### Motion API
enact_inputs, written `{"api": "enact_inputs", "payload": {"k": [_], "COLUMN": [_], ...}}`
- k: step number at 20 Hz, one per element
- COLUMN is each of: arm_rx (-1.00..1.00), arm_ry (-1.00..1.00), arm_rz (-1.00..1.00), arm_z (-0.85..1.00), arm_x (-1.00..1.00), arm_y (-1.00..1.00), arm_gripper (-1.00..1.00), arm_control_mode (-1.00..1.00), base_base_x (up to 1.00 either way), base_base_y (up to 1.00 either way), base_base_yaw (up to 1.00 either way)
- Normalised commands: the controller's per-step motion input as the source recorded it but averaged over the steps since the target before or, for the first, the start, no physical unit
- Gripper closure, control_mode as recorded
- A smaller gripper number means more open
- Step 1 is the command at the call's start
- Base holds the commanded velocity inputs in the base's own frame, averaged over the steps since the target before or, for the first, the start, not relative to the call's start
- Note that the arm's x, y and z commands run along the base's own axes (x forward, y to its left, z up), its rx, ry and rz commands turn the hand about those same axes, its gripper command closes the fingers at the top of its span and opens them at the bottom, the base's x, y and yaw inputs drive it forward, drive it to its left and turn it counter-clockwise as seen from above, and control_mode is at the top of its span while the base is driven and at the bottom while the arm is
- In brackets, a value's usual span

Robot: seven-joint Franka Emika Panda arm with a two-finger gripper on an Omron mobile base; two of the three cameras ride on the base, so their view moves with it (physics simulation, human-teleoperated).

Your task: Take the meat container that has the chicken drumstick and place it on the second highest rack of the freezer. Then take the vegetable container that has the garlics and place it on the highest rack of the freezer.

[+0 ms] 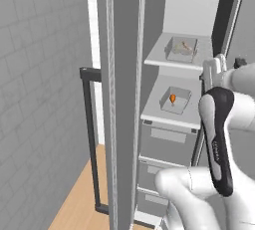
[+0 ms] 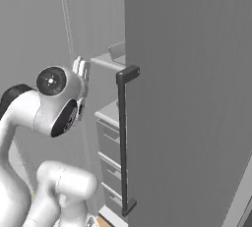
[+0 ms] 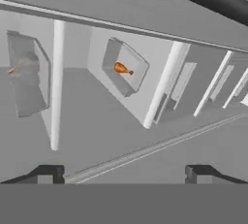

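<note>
Sitting in square grey tray: small orange drumstick, flat shelf.

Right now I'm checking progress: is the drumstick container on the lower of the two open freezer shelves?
Yes, the container with the chicken drumstick sits on the second highest rack, just above the drawers.

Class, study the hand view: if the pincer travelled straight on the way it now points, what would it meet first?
Probably nothing close: the open pincer faces the freezer interior, and its line seems to end on the second highest rack, just beside the container with the chicken drumstick. Depth is unclear.
</note>
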Motion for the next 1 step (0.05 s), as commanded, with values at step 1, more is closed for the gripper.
{"api": "enact_inputs", "payload": {"k": [1], "arm_rx": [-0.11], "arm_ry": [0.07], "arm_rz": [0.15], "arm_z": [-0.82], "arm_x": [-1.00], "arm_y": [0.00], "arm_gripper": [-1.00], "arm_control_mode": [-1.00], "base_base_x": [0.00], "base_base_y": [0.00], "base_base_yaw": [0.00]}}
